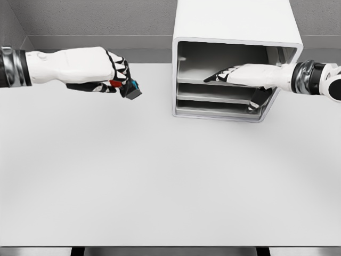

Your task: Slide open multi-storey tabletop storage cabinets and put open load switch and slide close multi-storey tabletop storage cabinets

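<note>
A white multi-storey cabinet [234,32] stands at the back of the table, its front open and grey shelves showing inside. My right hand [240,76] reaches in from the right, fingers stretched flat over the upper shelf [197,80], thumb hanging down toward the lower shelves. My left hand [109,72] hovers above the table to the left of the cabinet, shut on the load switch [130,89], a small dark block with red and blue parts that pokes out below the fingers.
The white table [170,176] spreads wide in front of the cabinet, with its front edge near the bottom of the view. A grey wall runs behind the cabinet.
</note>
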Available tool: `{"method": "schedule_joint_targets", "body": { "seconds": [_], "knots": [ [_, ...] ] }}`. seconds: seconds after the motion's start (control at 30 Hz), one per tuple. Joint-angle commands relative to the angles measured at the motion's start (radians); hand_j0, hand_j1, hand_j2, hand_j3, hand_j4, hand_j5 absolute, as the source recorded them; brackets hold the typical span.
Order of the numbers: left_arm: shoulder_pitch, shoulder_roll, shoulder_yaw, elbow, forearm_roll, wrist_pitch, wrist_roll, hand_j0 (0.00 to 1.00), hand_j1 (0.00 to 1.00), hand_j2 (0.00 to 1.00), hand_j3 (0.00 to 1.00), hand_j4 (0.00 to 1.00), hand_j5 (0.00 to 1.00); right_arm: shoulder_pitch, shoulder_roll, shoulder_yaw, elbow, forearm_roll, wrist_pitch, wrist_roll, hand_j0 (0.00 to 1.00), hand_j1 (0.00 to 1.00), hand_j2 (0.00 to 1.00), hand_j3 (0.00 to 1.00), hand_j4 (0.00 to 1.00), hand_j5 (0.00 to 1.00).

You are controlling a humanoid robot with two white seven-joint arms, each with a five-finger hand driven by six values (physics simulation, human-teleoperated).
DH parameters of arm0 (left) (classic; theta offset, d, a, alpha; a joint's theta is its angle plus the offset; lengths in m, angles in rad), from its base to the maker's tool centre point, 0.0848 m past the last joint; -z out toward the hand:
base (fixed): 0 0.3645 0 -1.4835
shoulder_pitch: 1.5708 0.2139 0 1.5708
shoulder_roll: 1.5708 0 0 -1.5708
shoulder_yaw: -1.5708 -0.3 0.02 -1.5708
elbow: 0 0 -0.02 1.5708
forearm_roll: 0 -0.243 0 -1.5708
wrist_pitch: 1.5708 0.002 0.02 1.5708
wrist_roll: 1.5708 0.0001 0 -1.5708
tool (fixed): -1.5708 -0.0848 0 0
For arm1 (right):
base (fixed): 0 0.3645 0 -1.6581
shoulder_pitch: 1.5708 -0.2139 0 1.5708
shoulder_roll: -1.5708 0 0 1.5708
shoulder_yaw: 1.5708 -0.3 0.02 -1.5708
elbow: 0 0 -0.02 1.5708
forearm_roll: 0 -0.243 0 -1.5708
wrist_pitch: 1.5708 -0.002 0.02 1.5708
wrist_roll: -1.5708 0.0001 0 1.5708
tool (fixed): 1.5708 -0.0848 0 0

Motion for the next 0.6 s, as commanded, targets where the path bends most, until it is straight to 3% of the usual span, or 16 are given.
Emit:
{"method": "schedule_joint_targets", "body": {
  "seconds": [0.0,0.57],
  "knots": [
    [0.0,0.006,0.001,-0.054,0.027,0.002,0.002,0.41,0.41,0.41,0.41,0.41,0.41,0.0,0.003,0.011,-0.025,-0.004,-0.021,0.003,1.0,1.0,1.0,1.0,1.0,1.0],
    [-0.008,0.037,0.001,-0.068,0.077,0.002,0.004,0.41,0.41,0.41,0.41,0.41,0.41,0.02,-0.013,0.017,-0.123,-0.011,-0.093,0.003,1.0,1.0,1.0,1.0,1.0,1.0]
  ]
}}
